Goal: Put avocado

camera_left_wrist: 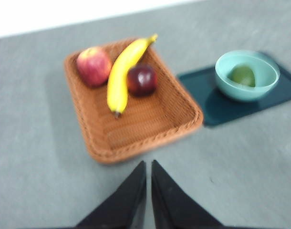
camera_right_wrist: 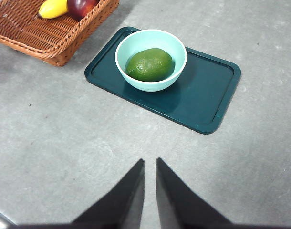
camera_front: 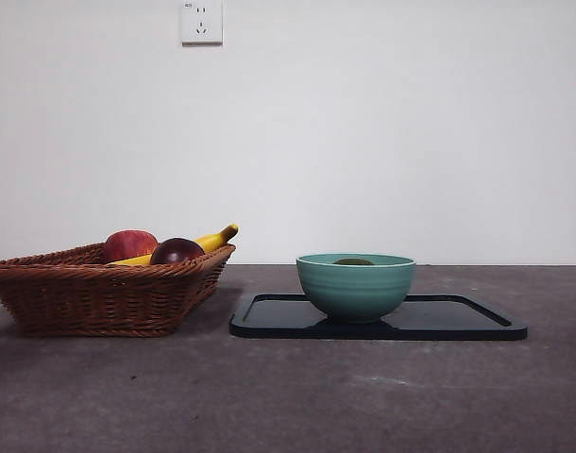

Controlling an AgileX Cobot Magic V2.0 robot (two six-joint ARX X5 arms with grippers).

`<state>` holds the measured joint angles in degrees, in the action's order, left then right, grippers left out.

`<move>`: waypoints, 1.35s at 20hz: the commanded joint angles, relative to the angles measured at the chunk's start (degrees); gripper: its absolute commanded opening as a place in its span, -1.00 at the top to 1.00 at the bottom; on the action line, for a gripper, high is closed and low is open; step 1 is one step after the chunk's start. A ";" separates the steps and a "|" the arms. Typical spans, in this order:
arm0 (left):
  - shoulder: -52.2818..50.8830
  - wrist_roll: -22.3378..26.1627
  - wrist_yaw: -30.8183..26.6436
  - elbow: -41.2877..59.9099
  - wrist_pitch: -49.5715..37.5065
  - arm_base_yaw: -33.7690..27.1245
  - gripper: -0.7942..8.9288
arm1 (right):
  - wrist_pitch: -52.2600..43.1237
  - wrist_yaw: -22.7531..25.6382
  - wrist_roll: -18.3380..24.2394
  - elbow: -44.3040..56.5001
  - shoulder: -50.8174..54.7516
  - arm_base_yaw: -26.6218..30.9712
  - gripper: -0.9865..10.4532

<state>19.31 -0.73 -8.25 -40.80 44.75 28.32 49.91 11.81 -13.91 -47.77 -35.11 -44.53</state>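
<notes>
The avocado (camera_right_wrist: 150, 64) is dark olive-green and lies inside a teal bowl (camera_right_wrist: 171, 45) that stands on a dark tray (camera_right_wrist: 202, 100). In the front view only its top (camera_front: 353, 261) shows above the bowl rim (camera_front: 356, 283). It also shows in the left wrist view (camera_left_wrist: 244, 75). My right gripper (camera_right_wrist: 150, 164) is shut and empty, held above the bare table short of the tray. My left gripper (camera_left_wrist: 149, 166) is shut and empty, above the table short of the wicker basket (camera_left_wrist: 150, 129). Neither gripper shows in the front view.
The wicker basket (camera_front: 90, 293) stands left of the tray (camera_front: 458, 326) and holds a red apple (camera_left_wrist: 94, 65), a banana (camera_left_wrist: 121, 71) and a dark maroon fruit (camera_left_wrist: 142, 79). A wall with a socket (camera_front: 201, 21) runs behind the table.
</notes>
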 commanded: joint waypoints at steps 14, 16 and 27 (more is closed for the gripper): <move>-19.12 -0.26 12.79 34.88 -29.77 -33.46 0.80 | -0.61 0.22 -0.22 -0.24 -0.26 -0.50 0.77; -19.12 -0.61 12.94 36.85 -31.56 -33.55 0.80 | -0.63 0.22 -0.22 -0.24 -0.26 -0.50 0.77; -19.15 -3.85 12.37 40.13 -34.01 -29.48 0.80 | -0.63 0.22 -0.22 -0.24 -0.26 -0.50 0.77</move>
<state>0.30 -4.08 4.23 -1.93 10.28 -1.06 49.89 11.81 -13.91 -47.77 -35.11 -44.53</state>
